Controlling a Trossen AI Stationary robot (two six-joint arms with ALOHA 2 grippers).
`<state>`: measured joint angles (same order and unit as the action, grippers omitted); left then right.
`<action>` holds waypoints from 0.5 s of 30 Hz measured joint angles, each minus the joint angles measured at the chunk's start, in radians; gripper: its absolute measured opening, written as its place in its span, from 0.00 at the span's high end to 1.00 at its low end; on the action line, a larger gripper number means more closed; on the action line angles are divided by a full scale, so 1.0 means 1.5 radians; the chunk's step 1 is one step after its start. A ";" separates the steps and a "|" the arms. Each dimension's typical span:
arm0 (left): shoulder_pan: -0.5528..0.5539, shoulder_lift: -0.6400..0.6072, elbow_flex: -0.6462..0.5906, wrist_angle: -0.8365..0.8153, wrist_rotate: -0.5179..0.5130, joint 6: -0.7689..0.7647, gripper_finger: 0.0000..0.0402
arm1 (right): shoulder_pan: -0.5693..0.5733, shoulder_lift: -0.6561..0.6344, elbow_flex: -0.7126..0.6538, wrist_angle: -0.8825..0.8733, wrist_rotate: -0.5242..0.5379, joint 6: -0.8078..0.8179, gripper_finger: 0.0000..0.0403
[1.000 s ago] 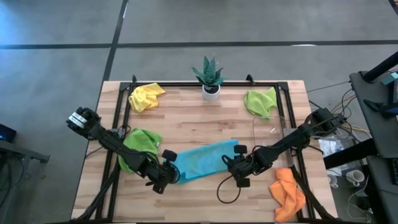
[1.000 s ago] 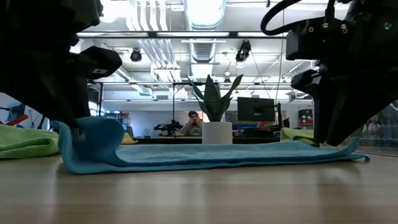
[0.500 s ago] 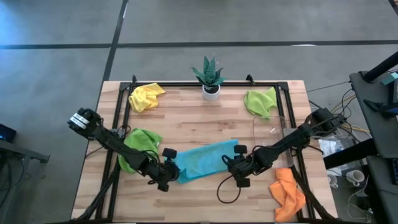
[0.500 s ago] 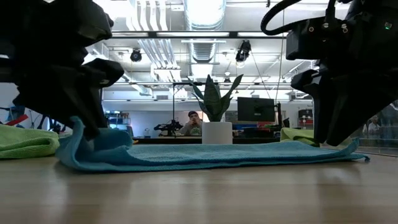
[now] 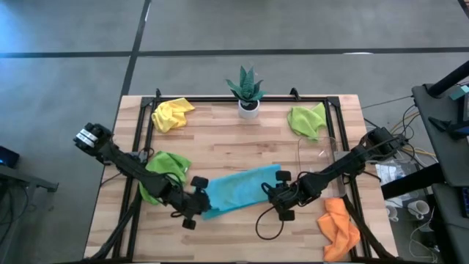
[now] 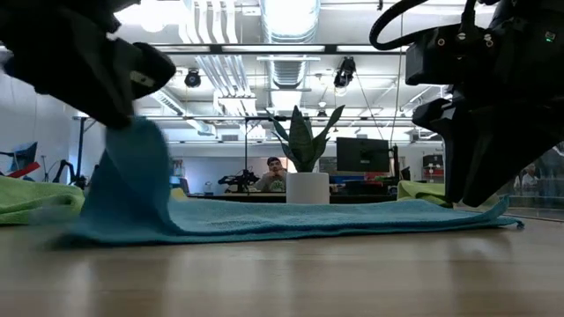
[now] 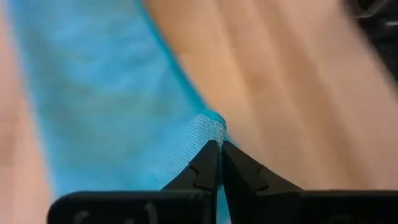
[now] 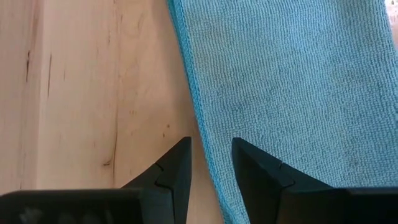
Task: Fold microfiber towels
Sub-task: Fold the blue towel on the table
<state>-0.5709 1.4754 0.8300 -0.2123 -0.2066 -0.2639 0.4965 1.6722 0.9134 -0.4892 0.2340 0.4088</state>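
Light blue towel (image 5: 238, 188) found spread flat near the front middle of the surface (image 5: 220, 139), its left corner pinched and lifted clear by the left gripper (image 7: 219, 163), fingers (image 7: 205, 167) clenched tight on the cloth edge. Right gripper (image 8: 210, 163) observed low at the towel's opposite end, fingers parted and straddling the hem, nothing clearly grasped. Noted elsewhere: one lime green towel (image 5: 163, 172) beside the left arm, another (image 5: 308, 119) at the far right, yellow towel (image 5: 171, 114) far left, orange towel (image 5: 339, 227) near right.
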 joint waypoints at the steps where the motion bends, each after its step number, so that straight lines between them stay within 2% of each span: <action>1: 0.000 0.003 -0.002 0.005 0.019 -0.012 1.00 | 0.000 0.000 0.000 0.000 0.000 0.000 0.72; 3: -0.001 0.019 -0.006 0.031 0.049 -0.029 1.00 | 0.000 0.000 0.000 0.000 0.001 -0.001 0.72; 7: -0.004 0.056 -0.014 0.099 0.065 -0.030 1.00 | -0.001 0.000 0.000 0.000 0.002 -0.006 0.72; 15: -0.005 0.080 -0.014 0.091 0.065 -0.030 1.00 | -0.001 0.000 -0.001 0.001 0.002 -0.006 0.72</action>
<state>-0.5777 1.5955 0.8086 -0.0755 -0.1085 -0.3096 0.4950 1.6722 0.9119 -0.4885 0.2367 0.4004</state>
